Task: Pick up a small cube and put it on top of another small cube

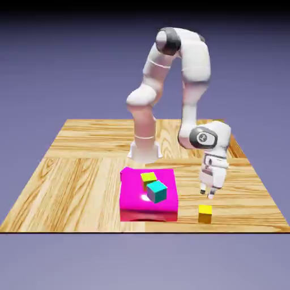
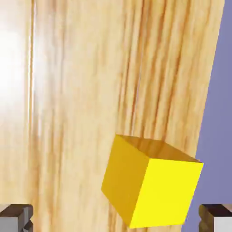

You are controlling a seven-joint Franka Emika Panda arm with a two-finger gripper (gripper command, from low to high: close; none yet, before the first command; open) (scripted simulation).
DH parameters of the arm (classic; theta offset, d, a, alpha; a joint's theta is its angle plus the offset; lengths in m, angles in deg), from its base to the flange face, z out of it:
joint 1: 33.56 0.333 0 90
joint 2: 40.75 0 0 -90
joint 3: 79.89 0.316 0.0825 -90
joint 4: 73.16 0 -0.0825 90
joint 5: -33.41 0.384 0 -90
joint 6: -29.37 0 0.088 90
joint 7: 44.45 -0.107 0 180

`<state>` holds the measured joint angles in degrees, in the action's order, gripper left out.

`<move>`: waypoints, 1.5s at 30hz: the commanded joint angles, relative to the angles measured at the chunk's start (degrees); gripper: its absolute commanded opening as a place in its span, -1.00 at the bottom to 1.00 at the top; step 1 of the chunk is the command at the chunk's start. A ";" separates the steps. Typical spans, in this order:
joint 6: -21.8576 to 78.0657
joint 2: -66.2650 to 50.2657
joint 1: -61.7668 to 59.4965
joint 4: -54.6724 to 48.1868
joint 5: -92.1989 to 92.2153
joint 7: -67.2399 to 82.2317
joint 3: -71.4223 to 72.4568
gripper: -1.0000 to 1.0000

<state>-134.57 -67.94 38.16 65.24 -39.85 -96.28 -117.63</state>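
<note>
A small golden-yellow cube (image 1: 205, 213) rests on the wooden table near its front edge, toward the exterior view's right. My gripper (image 1: 207, 193) hangs just above and slightly behind it, fingers pointing down and apart, nothing between them. In the hand view the small cube (image 2: 152, 183) fills the lower middle, standing between the two grey fingertips (image 2: 16, 218) at the bottom corners without touching them. A teal cube (image 1: 157, 192) and a lime yellow-green cube (image 1: 149, 178) sit together on a magenta block (image 1: 147, 210).
The magenta block stands in the front middle of the table (image 1: 73, 170), left of the gripper. The table's front edge runs just below the small cube; in the hand view the table edge (image 2: 209, 113) shows at the right.
</note>
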 commanded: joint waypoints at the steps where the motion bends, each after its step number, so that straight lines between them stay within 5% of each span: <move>1: 0.31 -1.82 2.08 -0.67 -2.22 -0.33 -1.17 0.00; 14: 4.24 -25.39 29.06 -9.37 -30.98 -4.61 -16.38 0.00; 19: -4.02 -33.56 36.21 -4.56 -43.43 -8.66 -22.86 0.00; 25: -5.77 -35.18 38.68 -4.96 -48.62 -16.61 -27.63 0.00; 31: -2.26 -38.93 26.96 -13.45 -52.05 -20.00 -20.63 0.00; 32: -2.26 -38.93 26.95 -13.45 -52.05 -20.00 -20.63 -1.00; 39: -5.42 -35.07 38.81 -4.83 -47.75 -16.34 -27.39 -1.00; 45: 6.40 -30.94 28.44 -10.47 -33.08 -12.43 -20.61 -1.00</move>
<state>-128.19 -98.88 66.60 54.77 -72.93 -108.71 -138.25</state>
